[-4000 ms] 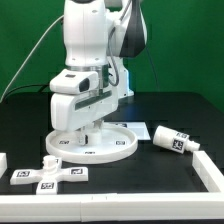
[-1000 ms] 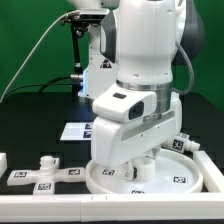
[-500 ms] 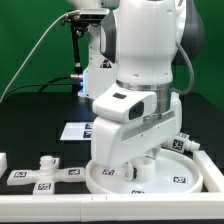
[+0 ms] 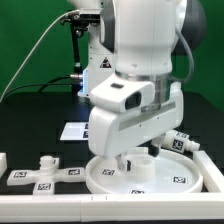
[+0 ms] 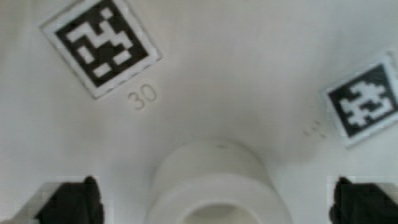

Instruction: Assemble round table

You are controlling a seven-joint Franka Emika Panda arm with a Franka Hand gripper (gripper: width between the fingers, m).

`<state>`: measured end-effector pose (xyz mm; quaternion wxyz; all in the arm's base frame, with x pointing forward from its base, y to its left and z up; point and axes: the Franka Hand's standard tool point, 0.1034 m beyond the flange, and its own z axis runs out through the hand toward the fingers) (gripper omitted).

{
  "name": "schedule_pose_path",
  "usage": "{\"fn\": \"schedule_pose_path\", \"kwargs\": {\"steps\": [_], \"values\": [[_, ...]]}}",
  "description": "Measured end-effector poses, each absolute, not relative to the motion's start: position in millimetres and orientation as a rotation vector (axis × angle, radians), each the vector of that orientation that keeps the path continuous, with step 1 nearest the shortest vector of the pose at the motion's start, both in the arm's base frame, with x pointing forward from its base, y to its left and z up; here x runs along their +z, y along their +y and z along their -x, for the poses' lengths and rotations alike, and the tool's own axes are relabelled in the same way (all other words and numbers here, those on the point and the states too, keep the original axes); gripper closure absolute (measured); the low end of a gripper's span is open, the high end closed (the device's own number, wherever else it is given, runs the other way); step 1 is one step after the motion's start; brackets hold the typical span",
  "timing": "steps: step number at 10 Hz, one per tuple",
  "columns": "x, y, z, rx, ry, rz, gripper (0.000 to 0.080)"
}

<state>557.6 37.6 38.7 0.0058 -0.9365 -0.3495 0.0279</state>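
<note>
- Nearest, the round table's disc lies flat, rim up, tucked into the corner of the white border rail on the exterior view's right.
- Level with it, on the exterior view's left and close against it, the cross-shaped foot rests on the black table.
- Above the disc's middle, the gripper points straight down. Its fingertips are spread wide, one on each side of the raised centre socket, gripping nothing.
- Just behind the disc, to the exterior view's right of the gripper, the cylinder leg lies on its side, half hidden by the arm.
- Farthest back lies the marker board.
- The leg is probably next. Its long axis seems to run roughly across the view, so the jaws would have to close across that axis.
</note>
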Motion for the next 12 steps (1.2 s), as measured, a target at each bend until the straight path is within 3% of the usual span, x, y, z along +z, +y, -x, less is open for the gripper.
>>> {"fn": "schedule_pose_path", "kwargs": {"steps": [3,9,12], "values": [[66.2,76.2,-552.5,0.075,-1.060,2.969,0.0151],[64.5,79.2,-550.1,0.069,-1.040,2.974,0.0151],[65.4,73.8,-510.6,0.061,-0.625,3.060,0.0151]]}}
